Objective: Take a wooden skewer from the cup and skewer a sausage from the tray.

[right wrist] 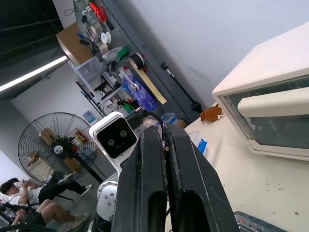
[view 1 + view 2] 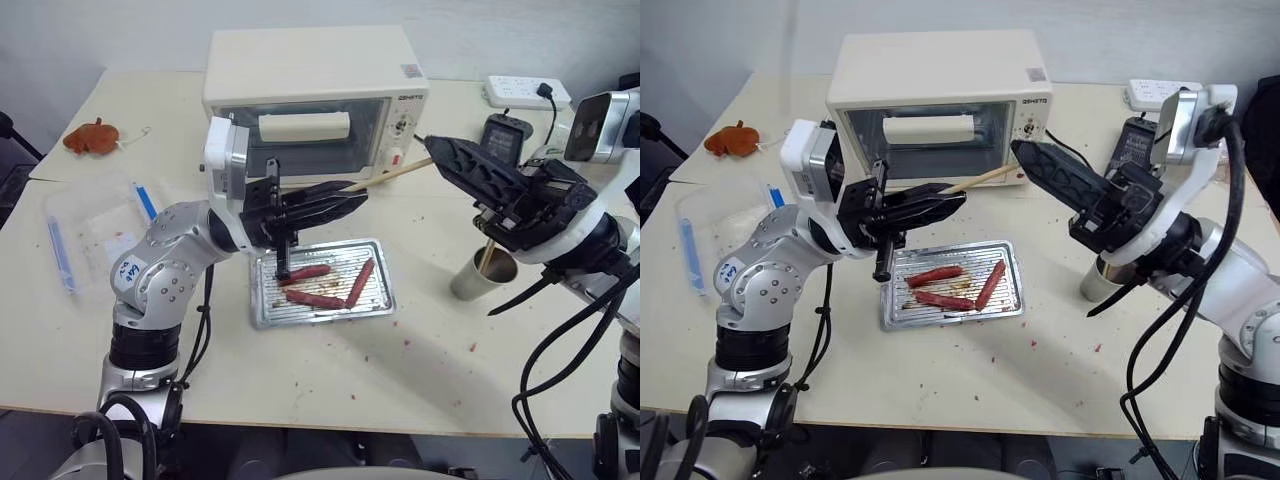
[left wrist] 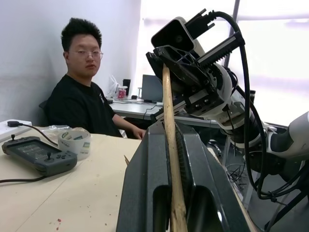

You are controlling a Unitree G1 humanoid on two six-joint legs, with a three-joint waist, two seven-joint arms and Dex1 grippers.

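Left wrist view: left gripper [image 2: 345, 205] jaws clamp the wooden skewer [image 2: 395, 174] — right gripper [image 2: 445, 155] clenched too — sausage [image 2: 304, 273] unpierced on the tray [image 2: 380, 296].

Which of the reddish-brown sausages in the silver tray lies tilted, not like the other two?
The slim reddish-brown sausage nearest the silver metal tray's right rim. It slants steeply along that side, while the other two lie almost crosswise at the left.

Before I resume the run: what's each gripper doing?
Left gripper: closed on the wooden skewer.
Right gripper: closed on the same skewer's other end.
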